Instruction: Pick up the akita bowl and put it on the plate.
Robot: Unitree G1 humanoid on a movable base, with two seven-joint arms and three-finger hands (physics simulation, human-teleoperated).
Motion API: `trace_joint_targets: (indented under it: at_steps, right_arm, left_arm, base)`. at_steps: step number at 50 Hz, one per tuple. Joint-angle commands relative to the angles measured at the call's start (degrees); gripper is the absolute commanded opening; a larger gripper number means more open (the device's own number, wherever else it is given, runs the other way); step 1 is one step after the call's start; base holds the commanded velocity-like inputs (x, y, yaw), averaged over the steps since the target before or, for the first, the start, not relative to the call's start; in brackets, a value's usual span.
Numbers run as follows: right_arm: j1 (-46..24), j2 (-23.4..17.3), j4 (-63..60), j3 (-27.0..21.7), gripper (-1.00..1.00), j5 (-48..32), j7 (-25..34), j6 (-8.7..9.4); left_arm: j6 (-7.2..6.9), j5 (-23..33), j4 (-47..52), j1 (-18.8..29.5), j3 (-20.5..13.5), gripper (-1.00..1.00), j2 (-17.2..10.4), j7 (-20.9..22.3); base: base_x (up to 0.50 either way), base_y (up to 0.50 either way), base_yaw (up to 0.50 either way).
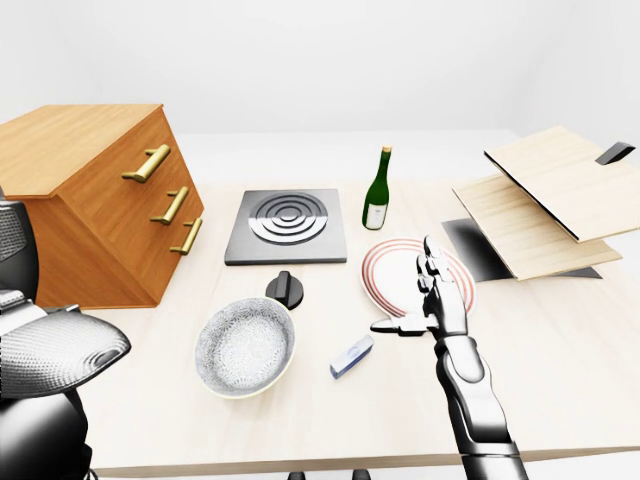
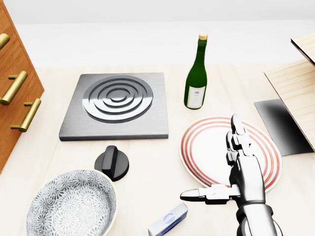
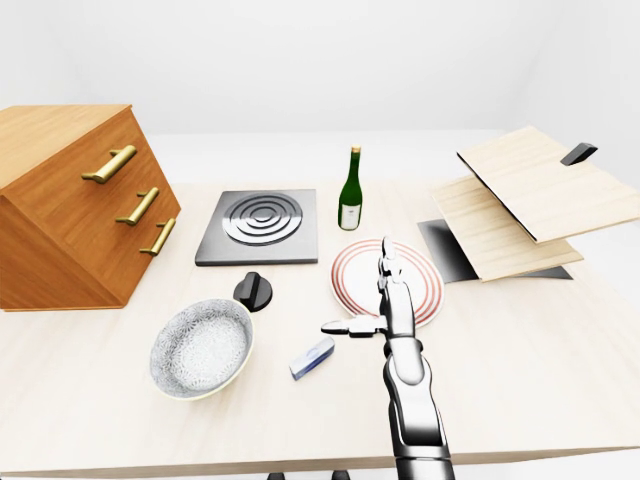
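In left-eye view, akita bowl point(image 1: 245, 347) lies left of plate point(image 1: 383, 268).

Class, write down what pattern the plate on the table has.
The plate is white with concentric red rings around its rim; the head view shows it best.

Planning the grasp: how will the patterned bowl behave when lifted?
The akita bowl looks like glazed ceramic: probably rigid, brittle, slick. Its wide, thin rim suggests a one-sided pinch may let it tilt. Sitting upright, it seems unlikely to roll.

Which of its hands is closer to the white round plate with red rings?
Right. The right hand is open over the red-ringed white plate; the left arm shows only at the left-eye view's left edge.
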State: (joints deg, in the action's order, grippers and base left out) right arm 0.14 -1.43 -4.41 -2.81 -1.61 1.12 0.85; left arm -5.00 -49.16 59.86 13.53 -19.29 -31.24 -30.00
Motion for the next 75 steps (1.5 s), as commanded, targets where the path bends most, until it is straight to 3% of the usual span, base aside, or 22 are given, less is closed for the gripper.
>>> trace_joint_targets:
  at_steps: [1,9,11,12,15,16,18,24,33,37,42,47,48,49,51,52,53,62,69,75]
  right_arm:
    - [0.20,-0.08,0.16,-0.12,1.00,-0.14,0.01,0.12]
    - [0.07,0.00,1.08,-0.04,1.00,-0.38,-0.57,0.54]
    - [-0.35,-0.04,2.56,-0.15,1.00,-0.61,-0.96,1.65]
    - [-1.63,-0.42,1.50,-0.52,1.00,-2.04,-2.55,4.09]
    - [-2.70,-1.42,-0.64,0.40,1.00,-5.82,-2.53,4.15]
    - [-23.93,-12.12,-21.46,0.38,1.00,-25.87,21.10,4.15]
    - [-28.09,-11.44,-24.50,1.48,1.00,-31.00,26.45,4.15]
    - [-29.80,-9.11,-24.97,0.53,1.00,-34.87,30.49,4.15]
    - [-33.18,-9.55,-25.33,0.18,1.00,-36.93,33.57,4.15]
    - [-31.65,-10.17,-23.77,0.67,1.00,-39.08,34.86,4.15]
    - [-25.09,-13.19,-16.94,1.38,1.00,-46.85,31.46,4.15]
    - [-24.71,-11.70,-15.09,0.00,1.00,-51.47,32.57,4.15]
    - [-24.90,-12.80,-14.38,-0.02,1.00,-53.42,31.29,1.74]
    - [-24.75,-12.28,-14.51,-0.27,1.00,-54.12,32.29,1.10]
    - [-24.79,-13.47,-13.06,-0.25,1.00,-57.09,30.88,-4.48]
    - [-24.54,-12.32,-13.34,-0.73,1.00,-56.80,31.82,-4.36]
    - [-24.41,-12.65,-12.70,-0.69,1.00,-58.20,31.28,-5.85]
    - [-24.82,-13.15,-11.18,-0.94,1.00,-62.31,29.53,-5.85]
    - [-24.95,-9.87,-16.28,0.09,1.00,-62.81,34.68,-5.85]
    - [-21.98,-6.10,-21.03,3.72,1.00,-64.22,36.81,-5.85]
  left_arm:
    - [0.00,0.83,0.14,-0.30,0.25,1.00,0.56,0.08]
    - [0.00,0.61,0.14,-0.58,0.92,1.00,0.08,0.00]
    - [0.00,0.81,0.14,-0.57,1.03,1.00,0.16,0.00]
    - [0.00,0.77,0.14,-0.85,1.72,1.00,-0.41,0.00]
    - [0.00,-0.36,0.14,-0.62,1.22,1.00,-1.14,0.00]
    - [0.00,1.39,0.14,-2.04,3.63,1.00,-1.64,0.00]
    - [0.00,1.47,0.14,-2.13,3.87,1.00,-1.81,0.00]
    - [0.00,0.97,0.14,-2.15,3.83,1.00,-2.09,0.00]
    - [0.00,1.11,0.14,-2.08,3.63,1.00,-1.68,0.00]
    - [0.00,1.30,0.14,-2.31,3.80,1.00,-1.66,0.00]
    - [0.00,0.80,0.14,-2.01,3.81,1.00,-1.87,0.00]
    - [0.00,1.02,0.14,-1.85,3.13,1.00,-0.95,0.00]
    - [0.00,0.39,0.14,-1.60,2.89,1.00,-1.18,0.00]
    - [0.00,-0.23,0.14,-1.50,2.80,1.00,-1.37,0.00]
    - [0.00,0.04,0.14,-1.67,3.11,1.00,-1.36,0.00]
    - [0.00,0.01,0.14,-1.68,3.16,1.00,-1.39,0.00]
    - [0.00,-0.13,0.14,-1.67,3.23,1.00,-1.53,0.00]
    - [0.00,-0.62,0.14,-1.51,2.72,1.00,-1.21,0.00]
    - [0.00,-0.25,0.14,-1.43,2.35,1.00,-0.40,0.00]
    - [0.00,-0.61,0.14,-1.52,2.44,1.00,-0.80,0.00]
  base:
    - [0.50,0.07,0.00]
    - [0.50,0.06,0.00]
    - [0.46,0.04,0.00]
    - [0.00,0.00,0.00]
    - [0.00,0.00,0.00]
    - [0.00,0.00,0.00]
    - [0.00,0.00,0.00]
    - [0.00,0.00,0.00]
    - [0.00,0.00,0.00]
    - [0.00,0.00,0.00]
    - [0.00,0.00,0.00]
    - [0.00,0.00,0.00]
    - [0.00,0.00,0.00]
    - [0.00,0.00,0.00]
    - [0.00,0.00,0.00]
    - [0.00,0.00,0.00]
    - [0.00,0.00,0.00]
    - [0.00,0.00,0.00]
    - [0.00,0.00,0.00]
    - [0.00,0.00,0.00]
